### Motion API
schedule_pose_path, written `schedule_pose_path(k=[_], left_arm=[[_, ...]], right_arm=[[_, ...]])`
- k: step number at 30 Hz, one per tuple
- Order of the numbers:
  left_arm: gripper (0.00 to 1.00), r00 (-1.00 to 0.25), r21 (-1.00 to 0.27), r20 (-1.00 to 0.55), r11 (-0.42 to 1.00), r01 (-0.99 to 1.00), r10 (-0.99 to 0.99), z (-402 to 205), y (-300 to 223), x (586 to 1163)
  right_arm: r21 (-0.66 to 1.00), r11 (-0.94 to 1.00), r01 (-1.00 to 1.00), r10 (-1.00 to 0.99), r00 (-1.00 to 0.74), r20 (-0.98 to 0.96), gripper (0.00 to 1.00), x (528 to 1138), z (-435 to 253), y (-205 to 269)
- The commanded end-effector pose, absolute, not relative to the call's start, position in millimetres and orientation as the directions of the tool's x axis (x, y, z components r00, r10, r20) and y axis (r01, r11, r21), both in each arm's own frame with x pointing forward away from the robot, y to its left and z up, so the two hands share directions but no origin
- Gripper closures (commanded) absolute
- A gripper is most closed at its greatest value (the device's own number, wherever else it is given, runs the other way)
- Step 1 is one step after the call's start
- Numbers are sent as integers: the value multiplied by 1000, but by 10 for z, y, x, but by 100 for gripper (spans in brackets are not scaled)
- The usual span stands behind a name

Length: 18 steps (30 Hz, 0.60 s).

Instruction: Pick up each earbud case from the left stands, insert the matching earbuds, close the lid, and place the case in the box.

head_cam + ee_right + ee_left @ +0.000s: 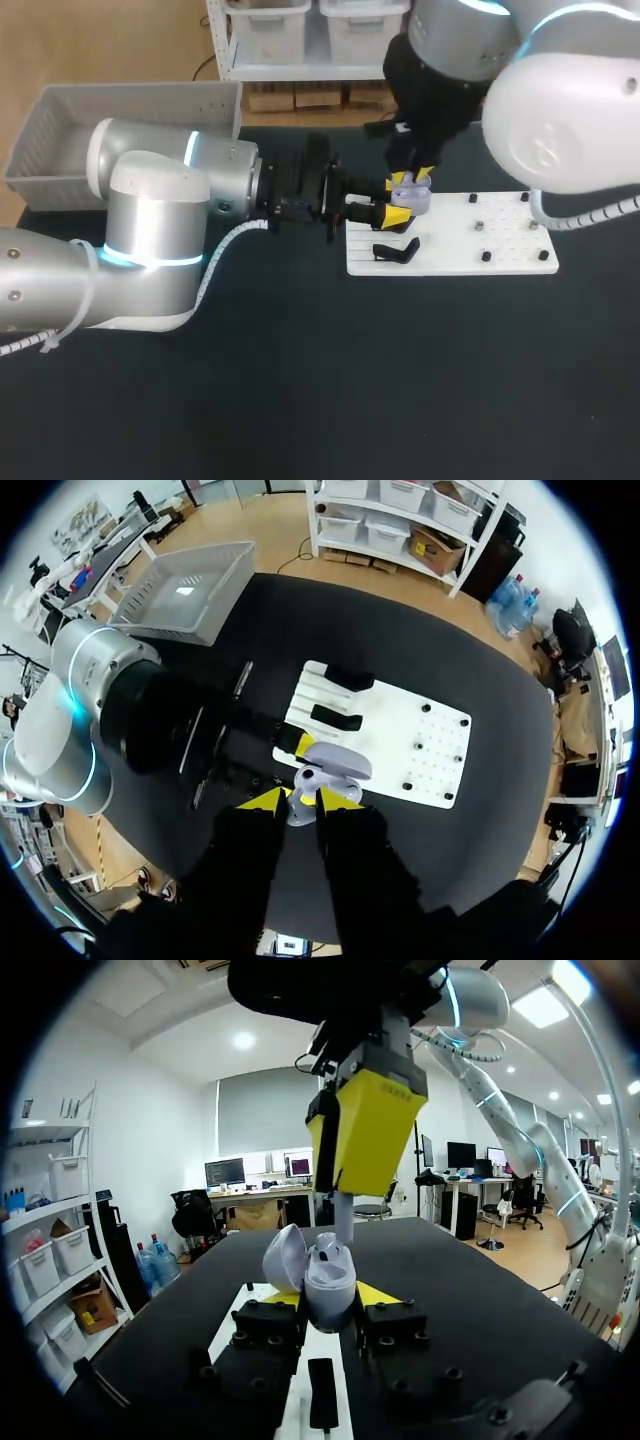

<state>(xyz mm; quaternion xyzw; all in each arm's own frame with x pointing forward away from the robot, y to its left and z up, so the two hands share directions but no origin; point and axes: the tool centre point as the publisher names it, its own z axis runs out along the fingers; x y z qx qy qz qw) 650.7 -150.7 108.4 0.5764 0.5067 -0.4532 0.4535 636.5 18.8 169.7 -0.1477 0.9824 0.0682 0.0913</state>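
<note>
A lavender earbud case (330, 1295) stands upright with its lid (283, 1257) swung open. My left gripper (330, 1300) is shut on its lower body, one yellow tip on each side. In the head view this gripper (393, 214) holds the case (418, 201) over the left end of the white board (500, 250). My right gripper (412, 178) hangs straight above the case. It (298, 800) is shut on a pale earbud (343, 1218), whose lower end reaches down into the open case (335, 763).
A black stand (397, 250) sits on the board's left part, and small black pegs (486, 256) dot its right half. The grey box (60, 140) stands at the table's far left. Dark tabletop spreads out in front of the board.
</note>
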Motion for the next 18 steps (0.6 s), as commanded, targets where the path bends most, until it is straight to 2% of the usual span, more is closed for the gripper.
schedule_pose_path(k=[1, 18], left_arm=[[100, 76, 63, -982, -75, 995, 174, 1084, -1510, 6510], [100, 76, 63, -982, -75, 995, 174, 1084, -1510, 6510]], right_arm=[[108, 946, -306, -283, -941, -187, 100, 6394, 1664, 201], [92, 950, -300, -281, -943, -176, 100, 6449, 1553, 161]])
